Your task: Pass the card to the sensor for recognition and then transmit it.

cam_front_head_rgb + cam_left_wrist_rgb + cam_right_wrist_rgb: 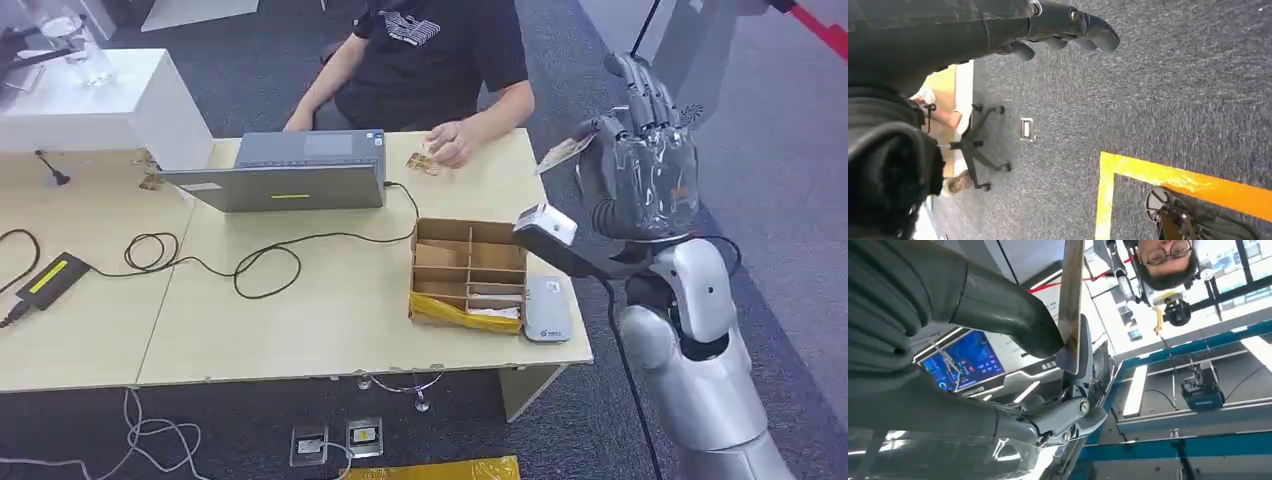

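The card (562,153) was pinched between thumb and fingers of your right hand (640,150), raised in the air beyond the table's (300,320) right edge. The sensor (547,308) lay flat near the table's front right corner, just beside the divided cardboard box (468,272). Your left hand (1068,30) hung over grey carpet, fingers extended, holding nothing. A person's hand (455,142) rested near the far edge.
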You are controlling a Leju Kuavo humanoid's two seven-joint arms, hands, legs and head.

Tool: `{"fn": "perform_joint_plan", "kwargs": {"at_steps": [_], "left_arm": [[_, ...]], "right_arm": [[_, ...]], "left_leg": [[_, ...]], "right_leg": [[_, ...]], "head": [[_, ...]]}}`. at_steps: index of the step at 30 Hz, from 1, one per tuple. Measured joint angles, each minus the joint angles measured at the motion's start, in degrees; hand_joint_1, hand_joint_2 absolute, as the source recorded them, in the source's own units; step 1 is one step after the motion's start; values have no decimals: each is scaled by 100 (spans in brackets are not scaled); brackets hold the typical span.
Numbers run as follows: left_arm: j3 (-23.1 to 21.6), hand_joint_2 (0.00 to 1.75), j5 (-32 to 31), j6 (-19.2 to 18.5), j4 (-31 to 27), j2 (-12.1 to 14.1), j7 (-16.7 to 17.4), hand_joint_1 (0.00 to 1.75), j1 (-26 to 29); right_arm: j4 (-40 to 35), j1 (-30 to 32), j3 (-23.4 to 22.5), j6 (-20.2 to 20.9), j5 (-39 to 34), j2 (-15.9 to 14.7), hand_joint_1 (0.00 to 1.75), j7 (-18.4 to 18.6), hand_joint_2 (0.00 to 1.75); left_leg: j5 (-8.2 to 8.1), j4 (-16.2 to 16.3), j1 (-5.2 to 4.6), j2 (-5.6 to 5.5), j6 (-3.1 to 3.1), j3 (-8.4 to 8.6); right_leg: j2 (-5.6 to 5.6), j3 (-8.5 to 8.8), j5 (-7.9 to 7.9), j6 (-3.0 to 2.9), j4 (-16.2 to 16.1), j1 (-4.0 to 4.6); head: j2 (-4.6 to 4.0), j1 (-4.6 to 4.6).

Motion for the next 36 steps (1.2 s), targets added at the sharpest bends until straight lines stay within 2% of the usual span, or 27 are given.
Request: {"fn": "perform_joint_plan", "kwargs": {"at_steps": [4,8,11,14,18,23,30,36], "left_arm": [[-37,0,-2,0,0,9,0,0,-3],[-52,0,-41,-13,0,24,-28,0,-15],[-94,0,-107,-63,0,33,-116,0,-48],[-155,0,-138,-72,0,28,-138,0,-73],[-203,0,-144,-77,0,31,-138,0,-71],[-275,0,-203,-173,0,44,-138,0,-73],[-334,0,-221,-201,0,68,-138,0,-72],[-428,0,-236,-240,0,90,-138,0,-71]], "right_arm": [[74,86,-59,-458,-33,0,175,-196,175],[578,-83,-53,-768,-247,20,175,-467,175],[1905,-834,-35,-1531,-463,188,175,-883,175],[2985,-1340,-35,-1821,-509,350,175,-1008,175],[4200,-1790,15,-1849,-417,638,175,-933,175],[5057,-2167,92,-1801,-199,898,175,-634,175],[5811,-2416,151,-1799,-158,1110,175,-570,175],[6284,-2442,212,-1796,6,1206,175,-376,175]], "left_leg": [[0,-1,0,0,0,-3],[0,-2,0,-3,0,-23],[5,-3,0,-2,-3,-21],[17,-2,2,-36,-2,-26],[19,-1,4,-36,0,-33],[15,-1,9,-37,-5,-36],[15,-1,9,-36,-5,-34],[15,-1,9,-35,-6,-31]], "right_leg": [[-1,1,0,0,0,0],[-4,1,0,0,2,-1],[-5,-6,6,-6,3,-1],[-31,-2,7,-5,3,0],[-29,-13,7,-5,6,1],[-28,-16,3,-10,5,6],[-28,-15,4,-9,4,6],[-28,-16,4,-9,4,6]], "head": [[0,2],[0,2],[0,2],[0,4],[0,-2],[0,0],[0,2],[0,0]]}}
